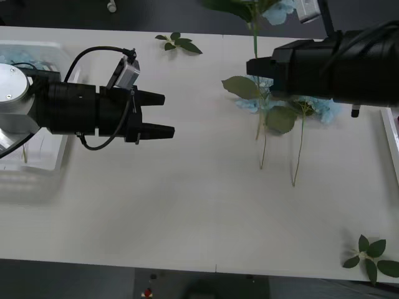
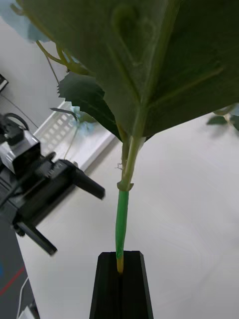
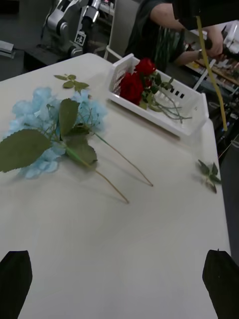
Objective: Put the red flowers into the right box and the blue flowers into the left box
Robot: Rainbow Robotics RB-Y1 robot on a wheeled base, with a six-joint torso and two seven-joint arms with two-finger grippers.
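My right gripper [image 2: 119, 259] is shut on the green stem of a blue flower [image 2: 144, 65], held up above the table's far right [image 1: 254, 37]. Part of that stem [image 3: 211, 75] hangs below the gripper. Two more blue flowers [image 1: 299, 106] lie on the table under the right arm [image 3: 45, 124]. The red flowers [image 3: 137, 82] lie in the right box [image 3: 191, 122], whose rim [image 1: 393, 137] shows at the right edge. My left gripper [image 1: 168, 114] hovers open and empty at mid-left, beside the left box [image 1: 37, 171], which holds something pale blue [image 2: 82, 117].
Loose green leaf sprigs lie at the far middle [image 1: 177, 42] and the near right corner [image 1: 373, 255] of the white table [image 1: 199, 212]. The table's front edge runs along the bottom of the front view.
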